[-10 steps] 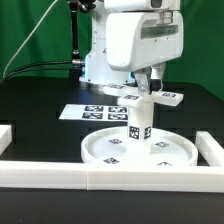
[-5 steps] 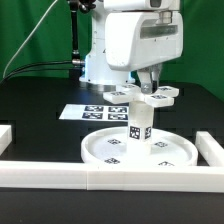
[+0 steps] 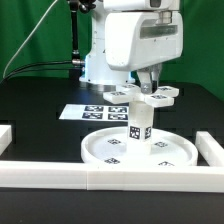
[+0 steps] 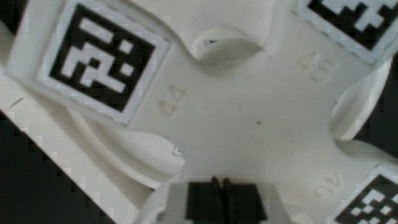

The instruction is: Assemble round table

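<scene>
- One gripper [image 3: 150,88], closed on nothing;
- cross-shaped piece level atop upright leg [image 3: 140,128];
- marker-tagged disc [image 3: 92,152] floor rings leg out to rim; border rail [image 3: 120,178] just beyond

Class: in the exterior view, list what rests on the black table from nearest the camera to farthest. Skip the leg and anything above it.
front border rail → round disc → marker board → robot base

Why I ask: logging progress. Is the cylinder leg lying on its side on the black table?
No, the cylinder leg stands upright on the round disc in the exterior view.
</scene>
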